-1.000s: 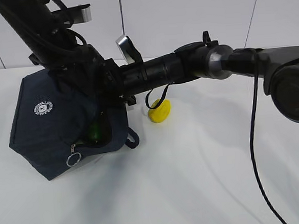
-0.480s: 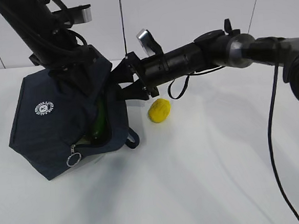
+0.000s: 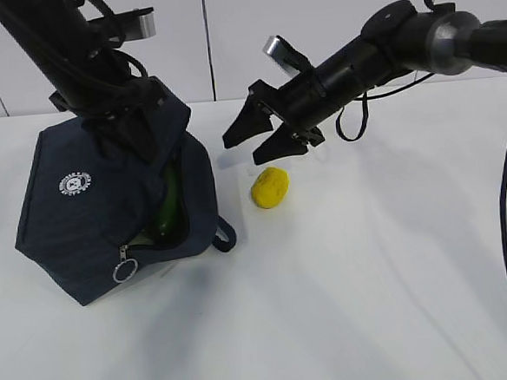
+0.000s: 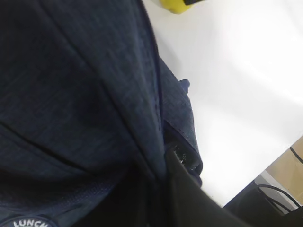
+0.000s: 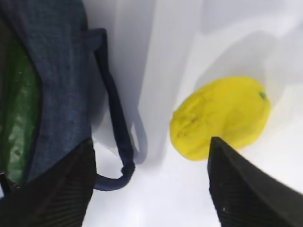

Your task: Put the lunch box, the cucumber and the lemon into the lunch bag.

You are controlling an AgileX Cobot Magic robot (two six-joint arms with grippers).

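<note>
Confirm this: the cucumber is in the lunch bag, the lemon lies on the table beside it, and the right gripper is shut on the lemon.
Wrong on the grip. The right gripper is open above the lemon, not holding it; the exterior view shows this. The cucumber is in the lunch bag.

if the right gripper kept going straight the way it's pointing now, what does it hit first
Most likely the table, between the lemon and the lunch bag. The right gripper points down-left, open; in the wrist view the lemon sits by one finger. Depth is unclear.
</note>
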